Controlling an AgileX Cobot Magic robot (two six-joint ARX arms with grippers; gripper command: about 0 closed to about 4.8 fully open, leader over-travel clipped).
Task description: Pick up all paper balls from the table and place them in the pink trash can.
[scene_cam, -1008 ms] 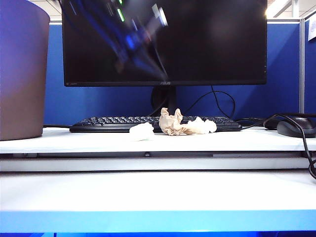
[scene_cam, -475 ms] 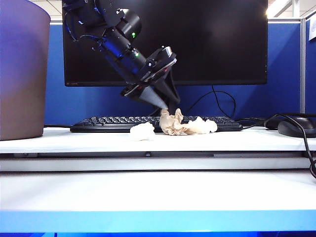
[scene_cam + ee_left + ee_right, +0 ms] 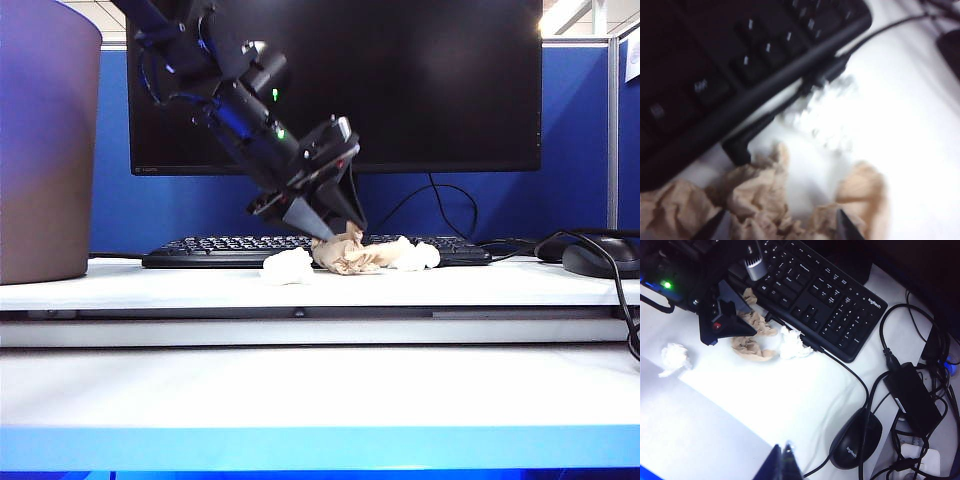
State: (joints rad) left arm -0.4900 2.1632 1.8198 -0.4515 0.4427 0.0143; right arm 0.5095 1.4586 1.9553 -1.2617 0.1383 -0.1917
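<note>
A tan paper ball (image 3: 347, 254) lies on the table (image 3: 150, 285) in front of the keyboard, with a white paper ball (image 3: 287, 266) to its left and another (image 3: 412, 255) touching its right side. My left gripper (image 3: 330, 237) slants down onto the tan ball, open, with one finger on each side of the tan paper (image 3: 755, 200); between the fingertips of the left gripper (image 3: 781, 231) lies crumpled paper. The pink trash can (image 3: 45, 150) stands at far left. My right gripper (image 3: 782, 462) hangs shut and empty high over the table, apart from the balls (image 3: 752, 335).
A black keyboard (image 3: 230, 248) and a monitor (image 3: 400, 80) stand behind the balls. A black mouse (image 3: 855, 437), its cable and a power adapter (image 3: 912, 397) lie to the right. The table steps down to a lower front ledge (image 3: 320, 390).
The left arm has swung down from the top of the exterior view to the tan ball. Its fingers now reach the ball, which is pressed a little lower.
</note>
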